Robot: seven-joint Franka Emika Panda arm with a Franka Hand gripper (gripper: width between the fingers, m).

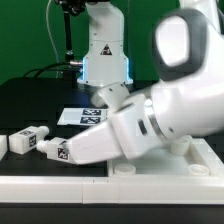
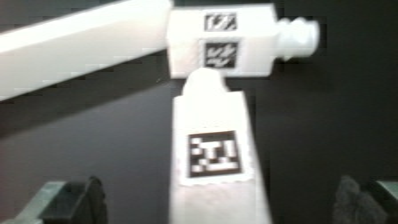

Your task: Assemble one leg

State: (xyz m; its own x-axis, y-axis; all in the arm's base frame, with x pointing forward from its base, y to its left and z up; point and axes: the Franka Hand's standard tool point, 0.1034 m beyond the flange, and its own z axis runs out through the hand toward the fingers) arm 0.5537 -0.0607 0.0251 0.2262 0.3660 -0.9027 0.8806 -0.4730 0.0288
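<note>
Lying flat on the dark tabletop [image 2: 320, 130], the leg [image 2: 214, 150] was seen in the wrist view between the two dark fingers [image 2: 63, 200] of the end effector [image 2: 217, 205]. The end effector was spread wide, with clear gaps left on both sides and nothing gripped. One square black-and-white tag was shown on the leg's upper face. Its far end was placed just beside a second leg [image 2: 222, 45], on which two tags and a short round peg [image 2: 302, 35] could be made out; whether the two pieces actually touched could not be told. A long white bar [image 2: 80, 50] was set against that second leg on the side away from the peg, and what it was could not be determined. In the exterior view, much of the scene was covered by the arm [image 1: 160, 110], slanted down toward the exterior view's left. The marker board [image 1: 85, 115] was seen behind it, and a white rimmed panel [image 1: 60, 178] was laid across the foreground.
</note>
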